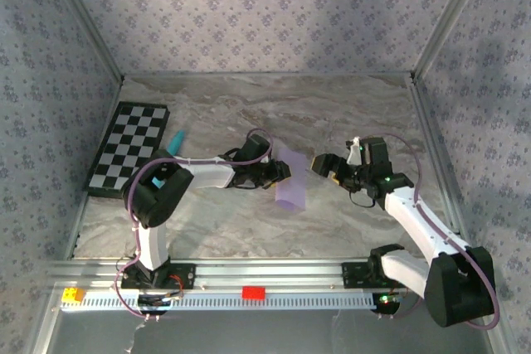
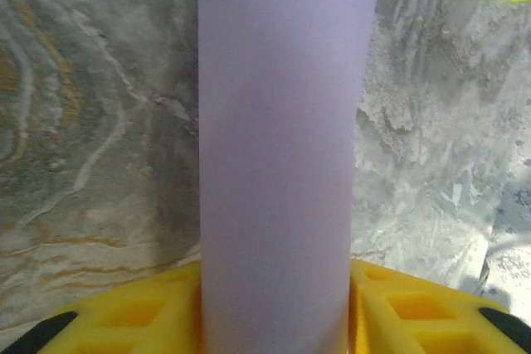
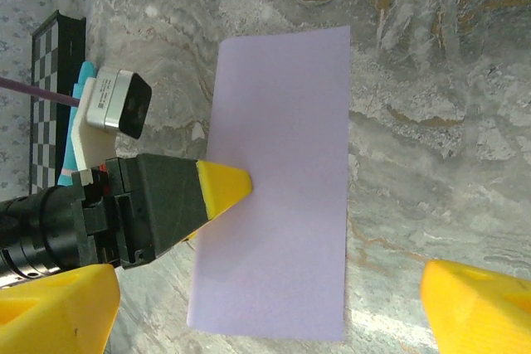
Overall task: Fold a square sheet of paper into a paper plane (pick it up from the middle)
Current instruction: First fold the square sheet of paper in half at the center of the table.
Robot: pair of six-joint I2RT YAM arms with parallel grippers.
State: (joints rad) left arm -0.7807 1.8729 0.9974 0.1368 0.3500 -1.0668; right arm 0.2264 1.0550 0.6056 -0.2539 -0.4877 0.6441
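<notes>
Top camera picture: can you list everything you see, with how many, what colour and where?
paper: one, pale lilac, table middle, between the left fingers
checkered board: one, black and white, table's far left
pen: one, teal, beside the board's right edge
yellow block: one, yellow, near rail's left end
red block: one, red, middle of near rail
table: one, grey marbled, under everything
left fingers: two, yellow, at the paper
right fingers: two, yellow, wide apart, right of paper
left arm, right arm: two, white and black, bases at near edge
</notes>
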